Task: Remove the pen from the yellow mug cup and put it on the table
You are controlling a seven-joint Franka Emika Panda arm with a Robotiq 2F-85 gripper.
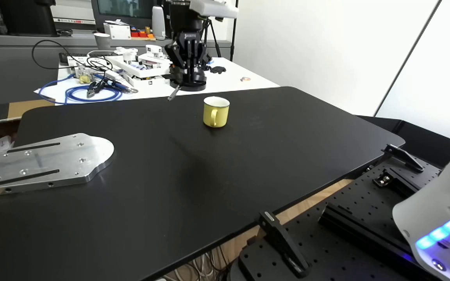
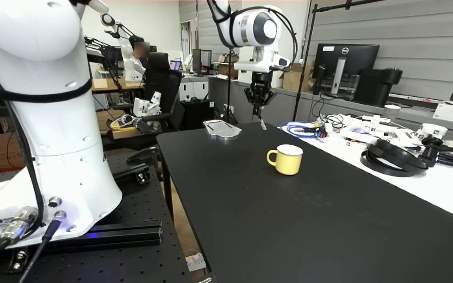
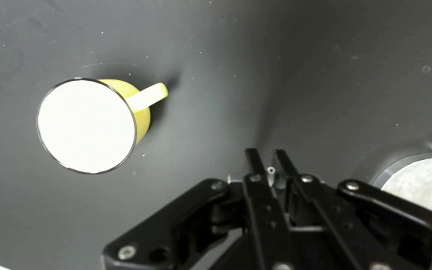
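Note:
The yellow mug cup (image 1: 222,117) stands upright on the black table (image 1: 225,164); it also shows in an exterior view (image 2: 288,163) and at left in the wrist view (image 3: 143,122). Its white inside shows no pen. My gripper (image 1: 189,76) is shut on the pen (image 1: 174,93) and holds it in the air, tilted, with its pale end pointing down. In an exterior view my gripper (image 2: 257,112) and the pen (image 2: 263,124) are beyond the mug. In the wrist view the pen's round pale end (image 3: 271,171) shows between the fingers (image 3: 267,152); its rest is hidden.
A silver metal plate (image 1: 49,160) lies on the table; it also shows in an exterior view (image 2: 222,129) and at the wrist view's right edge (image 3: 426,183). A white table (image 1: 244,86) with cables and parts adjoins the black table. Black clamps (image 1: 283,244) sit at the robot's side.

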